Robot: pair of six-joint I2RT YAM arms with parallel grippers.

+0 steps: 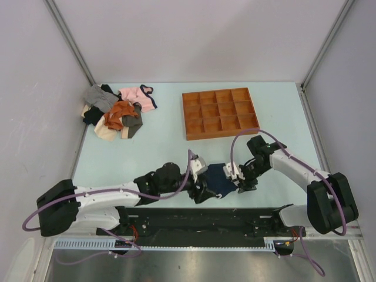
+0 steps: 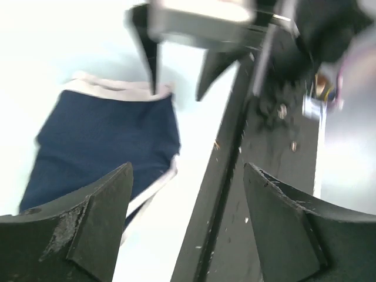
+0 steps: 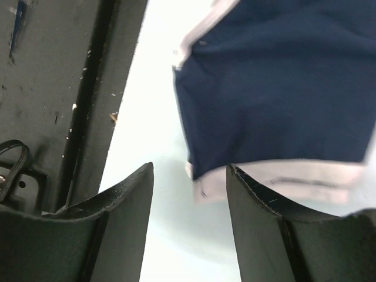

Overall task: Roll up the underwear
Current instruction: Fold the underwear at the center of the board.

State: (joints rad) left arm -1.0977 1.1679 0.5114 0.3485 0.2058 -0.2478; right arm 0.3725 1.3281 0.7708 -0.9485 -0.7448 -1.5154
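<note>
The navy blue underwear [image 1: 218, 178] with white trim lies flat on the table near the front edge, between my two grippers. My left gripper [image 1: 200, 187] is open and empty at its left side. In the left wrist view the underwear [image 2: 106, 141] lies ahead and left of the open left gripper [image 2: 187, 170], and the right gripper's fingers [image 2: 151, 53] stand at its far edge. My right gripper [image 1: 242, 180] is open and empty at its right side. In the right wrist view the white-trimmed corner of the underwear [image 3: 276, 88] lies just beyond the open right gripper [image 3: 190, 170].
An orange compartment tray [image 1: 185, 117] stands at the back centre. A pile of garments [image 1: 117, 113], with pink and orange ones, lies at the back left. The black base rail [image 1: 200, 218] runs along the near edge, close to both grippers.
</note>
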